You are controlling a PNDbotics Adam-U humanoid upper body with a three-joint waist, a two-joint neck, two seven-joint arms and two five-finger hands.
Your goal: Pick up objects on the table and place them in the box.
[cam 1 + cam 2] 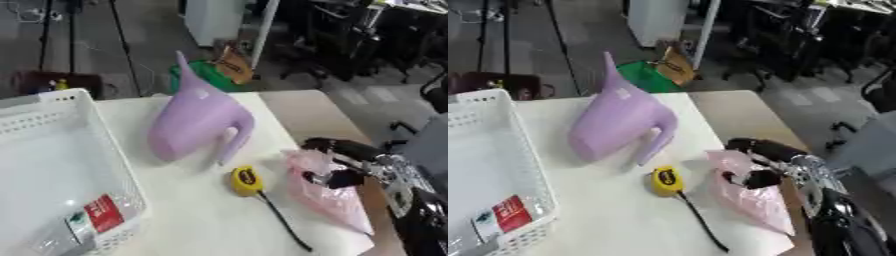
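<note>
A lilac plastic watering can [197,122] lies on its side on the white table [197,225], spout pointing away. A yellow tape measure [247,180] with a black cord [284,220] lies just in front of it. A pink plastic bag [328,192] lies at the table's right edge, and my right hand [337,162] is on it with fingers open around its top. The white mesh box [61,170] stands at the left and holds a clear packet with a red and green label [98,216]. My left hand shows in neither view.
The table's right edge runs just beyond the pink bag, with a tan surface [311,115] beside it. Behind the table are a green object [206,75], a brown bag [232,62] and dark furniture on the floor.
</note>
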